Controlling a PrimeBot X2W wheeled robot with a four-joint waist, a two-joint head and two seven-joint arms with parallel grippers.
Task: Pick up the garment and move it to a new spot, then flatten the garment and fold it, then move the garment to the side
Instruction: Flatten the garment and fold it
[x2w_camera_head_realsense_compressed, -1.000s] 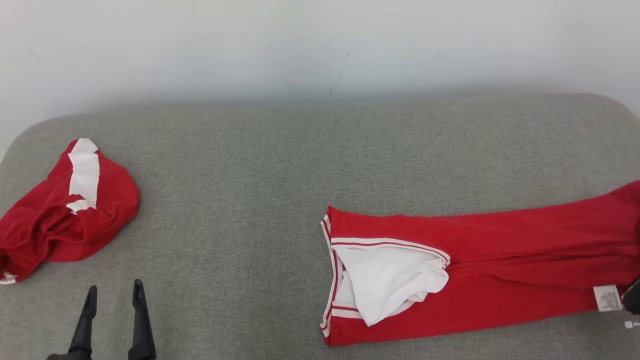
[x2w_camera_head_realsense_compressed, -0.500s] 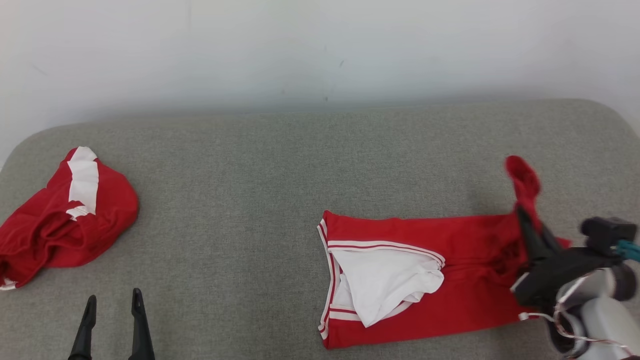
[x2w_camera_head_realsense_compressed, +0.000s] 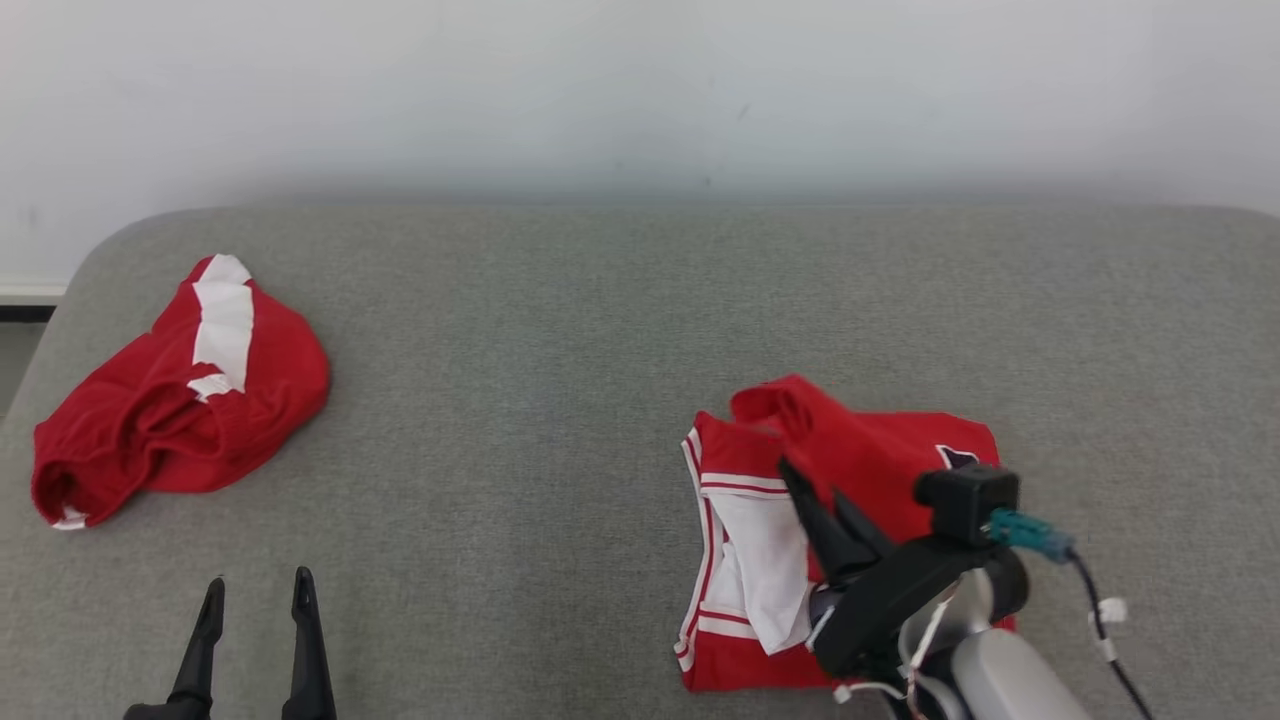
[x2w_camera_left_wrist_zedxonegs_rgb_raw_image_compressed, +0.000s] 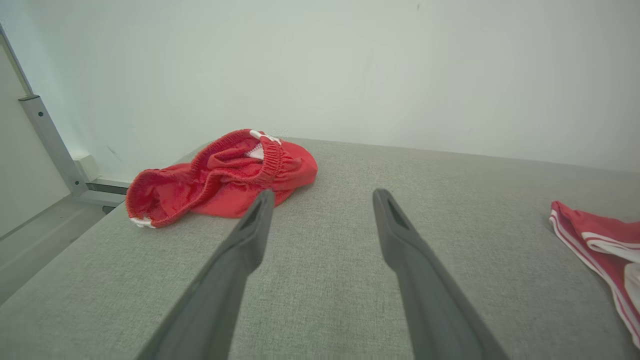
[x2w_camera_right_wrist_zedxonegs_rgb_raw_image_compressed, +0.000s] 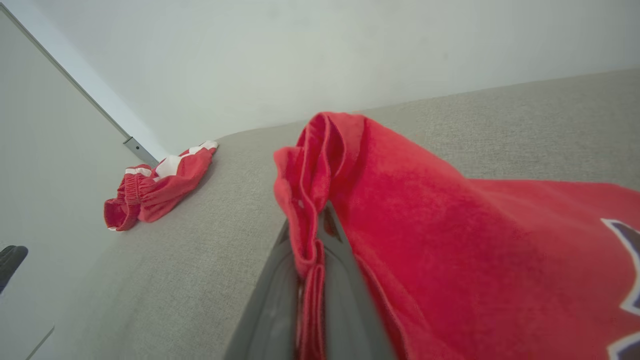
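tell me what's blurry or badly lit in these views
Head view: soft even light, no glare, faint shadow beside the crumpled red shorts. Right wrist view: the red garment pinched in the right gripper blurs near the lens. Left wrist view: the open left gripper softens toward the bottom edge.

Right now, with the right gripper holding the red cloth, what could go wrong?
The right gripper pinches only a thin bunched edge of the red garment; it may slip out. The white lining lies bunched and loose, so the fold may wrinkle. The left gripper is open and apart; nothing pins the garment.
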